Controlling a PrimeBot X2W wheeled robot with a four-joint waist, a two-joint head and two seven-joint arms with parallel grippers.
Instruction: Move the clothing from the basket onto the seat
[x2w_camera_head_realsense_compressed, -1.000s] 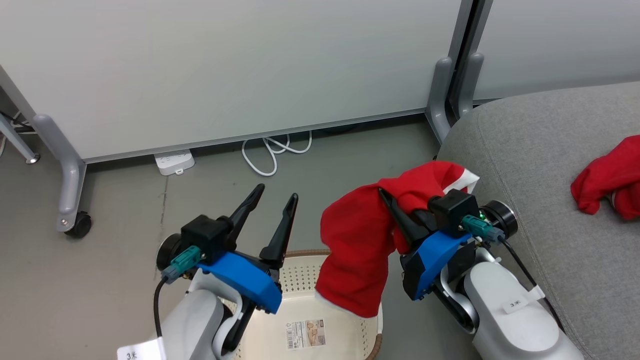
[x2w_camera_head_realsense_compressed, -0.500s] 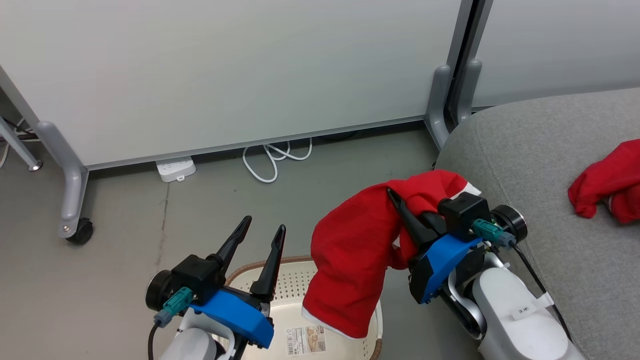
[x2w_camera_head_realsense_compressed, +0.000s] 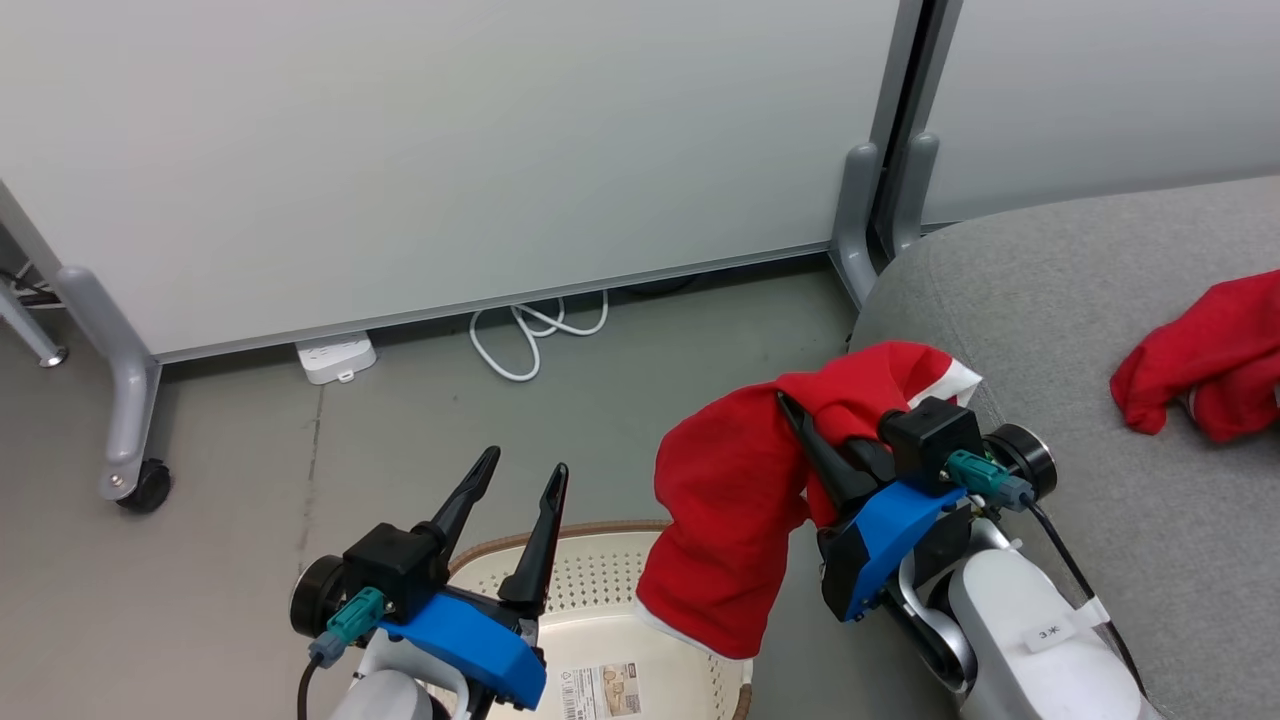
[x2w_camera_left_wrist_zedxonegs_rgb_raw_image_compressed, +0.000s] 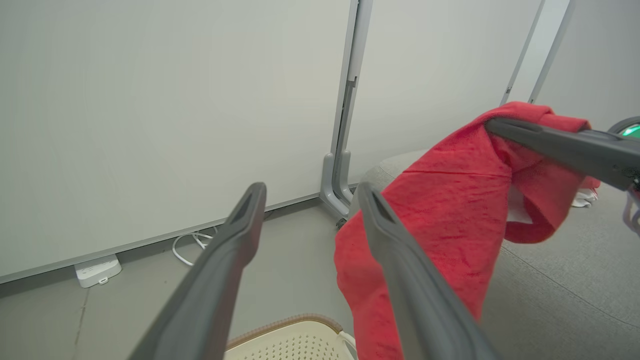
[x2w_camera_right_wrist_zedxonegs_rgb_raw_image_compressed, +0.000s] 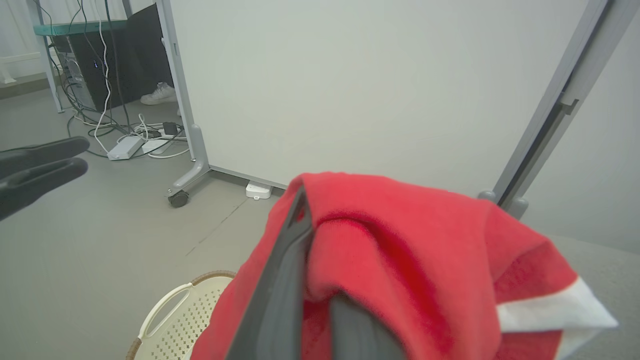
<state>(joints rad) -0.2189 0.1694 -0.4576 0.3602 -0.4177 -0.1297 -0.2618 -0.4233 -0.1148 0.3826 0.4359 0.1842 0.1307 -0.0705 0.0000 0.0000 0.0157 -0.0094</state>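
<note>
Head view: right claw (x2w_camera_head_realsense_compressed: 792, 408) pinched tight on garment (x2w_camera_head_realsense_compressed: 730, 500), fingers buried in red folds just beside seat (x2w_camera_head_realsense_compressed: 1050, 300) edge; cloth draped left of claw, hem hanging over basket (x2w_camera_head_realsense_compressed: 600, 528) right rim. Second garment (x2w_camera_head_realsense_compressed: 1200, 350) lying on seat, well apart. Left claw (x2w_camera_head_realsense_compressed: 525, 462) spread wide, empty, above basket's left part. Left wrist view: own fingers splayed, nothing between; garment to right, beyond right finger. Right wrist view: fingers closed together inside red cloth, white panel at right, basket lower left.
</note>
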